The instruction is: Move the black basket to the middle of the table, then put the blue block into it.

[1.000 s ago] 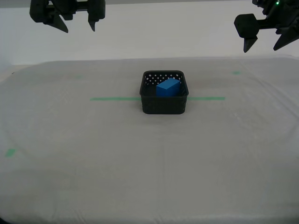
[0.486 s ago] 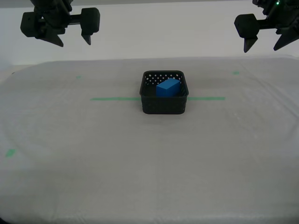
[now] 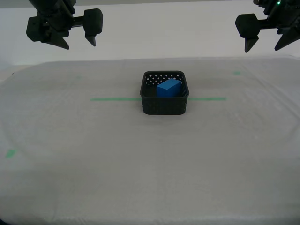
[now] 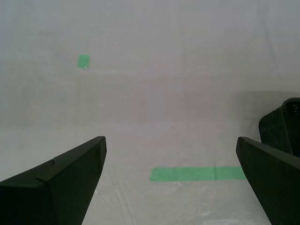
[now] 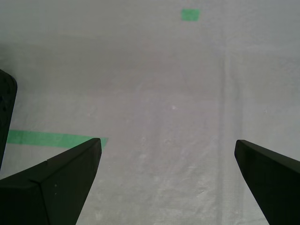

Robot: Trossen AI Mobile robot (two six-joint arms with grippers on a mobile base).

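the blue block (image 3: 168, 87) lies tilted inside the black basket (image 3: 164, 106), which sits on the green tape line (image 3: 115, 99) mid-table (image 3: 150, 178). both the first gripper (image 5: 168, 183) and second gripper (image 4: 169, 180) hang spread, empty, well apart; neither looks nearer.

- The exterior view looks from the near edge across the table (image 3: 150, 178), slightly downward, facing the far wall.
- Each wrist view looks down between its own gripper's fingers at the cloth from high up.
- All three views share the green tape line (image 3: 115, 99) and the black basket (image 3: 164, 93).
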